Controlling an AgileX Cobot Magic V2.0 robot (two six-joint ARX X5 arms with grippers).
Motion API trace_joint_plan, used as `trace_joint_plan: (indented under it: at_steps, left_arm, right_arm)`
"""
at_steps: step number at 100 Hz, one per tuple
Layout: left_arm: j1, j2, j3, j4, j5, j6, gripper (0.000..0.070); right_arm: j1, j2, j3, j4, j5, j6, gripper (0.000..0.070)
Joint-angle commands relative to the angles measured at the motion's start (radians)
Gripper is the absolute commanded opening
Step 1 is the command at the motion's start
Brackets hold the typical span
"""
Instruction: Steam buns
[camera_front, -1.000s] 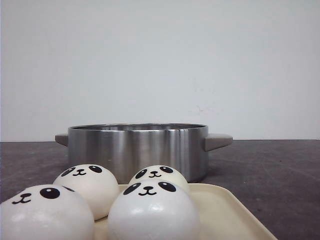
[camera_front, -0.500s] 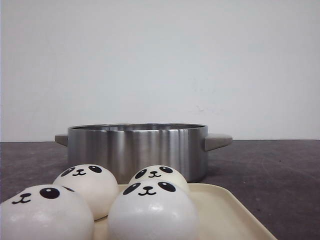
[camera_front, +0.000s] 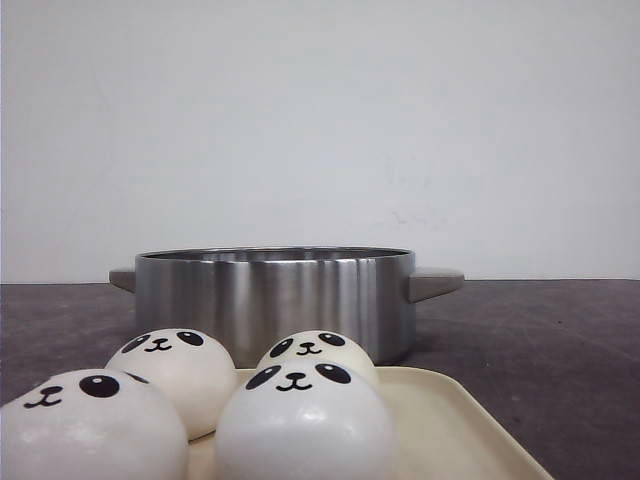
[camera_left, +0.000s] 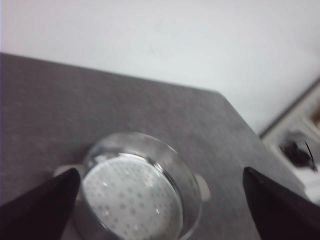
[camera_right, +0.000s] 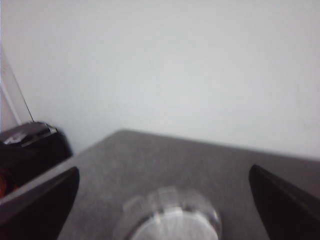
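Nothing shifted since a second ago. Four buns (camera_front: 305, 425) grouped on cream tray (camera_front: 450, 420), before steel pot (camera_front: 275, 295) on dark surface (camera_front: 540, 340). Left claw (camera_left: 160, 215) and right claw (camera_right: 162, 212) both spread wide, hovering above pot, empty, well apart from buns.

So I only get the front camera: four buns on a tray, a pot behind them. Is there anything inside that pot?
Observer: The left wrist view looks down into the pot. A perforated plate sits inside, with nothing on it.
Visitor: I see no arms at all. Where are they?
Observer: The left gripper is aimed down at the pot, with its fingers wide apart and holding nothing.
Visitor: And the other one?
Observer: The right gripper is open and empty too. The pot shows blurred between its fingers.
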Motion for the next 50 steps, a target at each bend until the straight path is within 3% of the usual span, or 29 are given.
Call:
trace_joint_plan:
  at_steps: [1,17,29,43,50]
  left_arm:
    - [-0.031,0.010,0.017,-0.007,0.008,0.051,0.0633]
    - [-0.093,0.021,0.017,-0.066,-0.018,0.073,0.0634]
    - [-0.116,0.021,0.017,-0.112,-0.022,0.099,0.0633]
    - [-0.131,0.020,0.017,-0.153,-0.023,0.102,0.0634]
    - [-0.139,0.018,0.017,-0.174,-0.037,0.103,0.0634]
  right_arm:
    - [0.019,0.055,0.011,-0.042,0.033,-0.010,0.0679]
    - [0.142,0.174,0.011,-0.162,0.166,-0.066,0.0679]
    - [0.290,0.265,0.011,-0.201,0.282,-0.056,0.0679]
    - [0.490,0.382,0.011,-0.225,0.475,0.099,0.0679]
    - [0.568,0.450,0.012,-0.238,0.501,0.169,0.0679]
